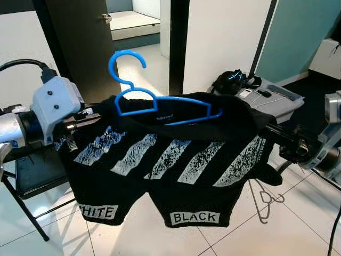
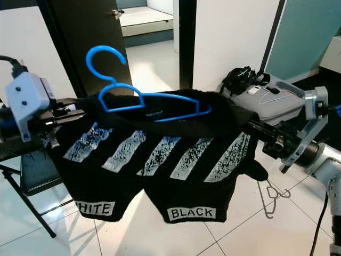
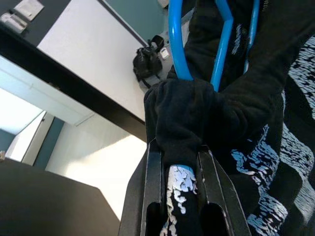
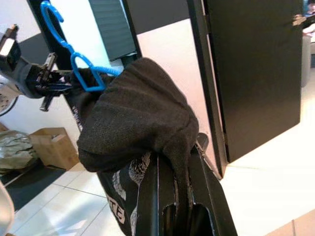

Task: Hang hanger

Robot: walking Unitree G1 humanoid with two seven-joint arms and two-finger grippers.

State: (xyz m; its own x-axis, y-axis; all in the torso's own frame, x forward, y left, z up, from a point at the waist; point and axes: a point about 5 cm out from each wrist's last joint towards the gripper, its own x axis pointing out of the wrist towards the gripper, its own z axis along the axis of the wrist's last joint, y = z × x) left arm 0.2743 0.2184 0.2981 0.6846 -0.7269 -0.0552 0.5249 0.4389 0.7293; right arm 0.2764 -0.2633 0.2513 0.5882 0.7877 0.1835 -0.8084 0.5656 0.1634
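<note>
Black shirt (image 1: 176, 160) on blue hanger (image 1: 160, 104): wrist views show both jaws pinching it.

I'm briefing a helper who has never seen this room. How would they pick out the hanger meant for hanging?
Look at the black garment with white stripes, stretched between the left gripper and right gripper. The blue hanger sits in its top edge, hook upward. A second hanger lies on the floor, thin grey wire.

Hanger (image 1: 160, 104) inside garment (image 1: 170, 160); chair (image 1: 32, 170) left
</note>
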